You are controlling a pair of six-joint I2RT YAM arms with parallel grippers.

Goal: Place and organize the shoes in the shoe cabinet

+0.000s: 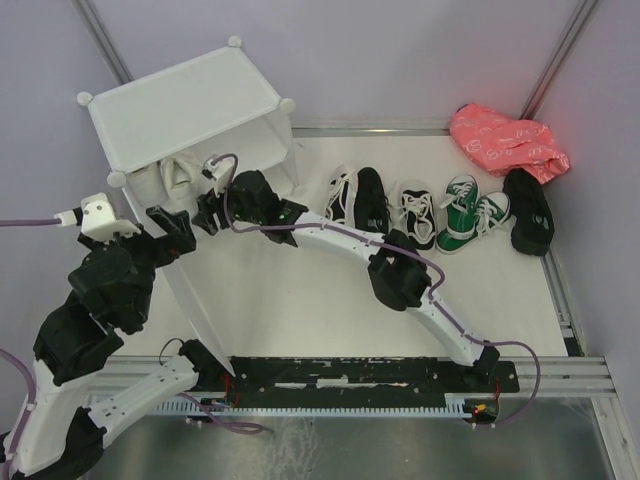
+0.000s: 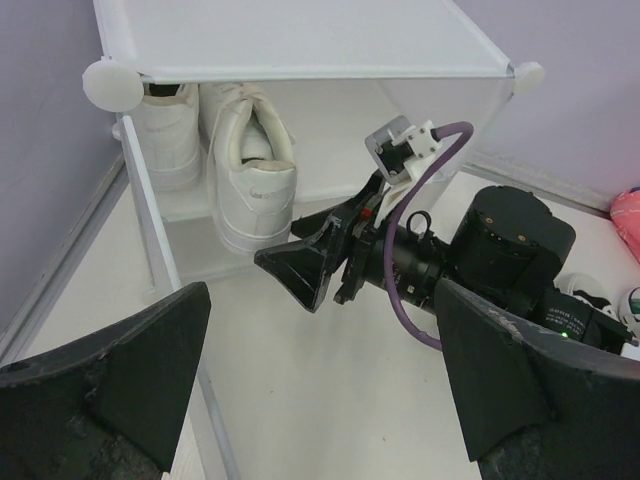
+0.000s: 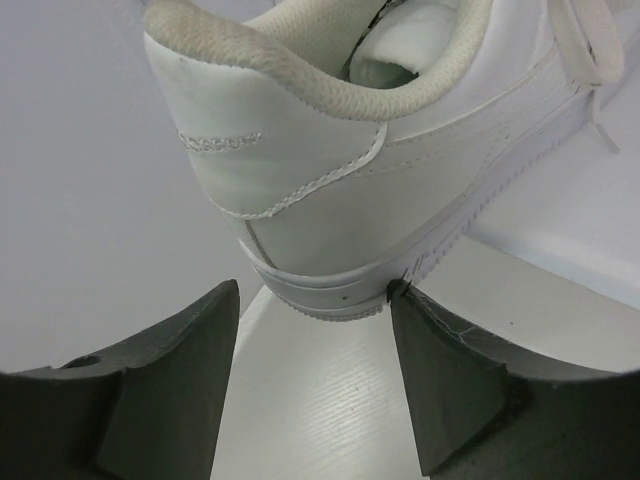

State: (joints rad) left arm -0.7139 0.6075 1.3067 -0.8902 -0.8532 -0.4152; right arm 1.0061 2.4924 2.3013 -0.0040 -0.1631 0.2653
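The white shoe cabinet [image 1: 185, 100] stands at the back left with its front open. Two white sneakers [image 2: 250, 170] stand side by side on its inner shelf [image 2: 190, 205], heels toward me. My right gripper [image 3: 312, 300] is open at the cabinet mouth. One white sneaker's heel [image 3: 300, 200] sits just beyond its tips, and its right fingertip [image 3: 400, 300] touches the heel's sole. My left gripper [image 2: 320, 400] hangs wide open and empty in front of the cabinet, to the left of the right gripper [image 2: 300, 270]. More shoes lie on the floor: black-and-white sneakers [image 1: 358, 195], green sneakers [image 1: 460, 215], plain black shoes [image 1: 528, 210].
The cabinet's open door panel [image 1: 205, 310] juts toward the near edge beside my left arm. A pink bag [image 1: 505, 140] lies in the back right corner. Another black sneaker with white laces [image 1: 415, 213] lies in the row. Metal rails [image 1: 570, 300] border the floor.
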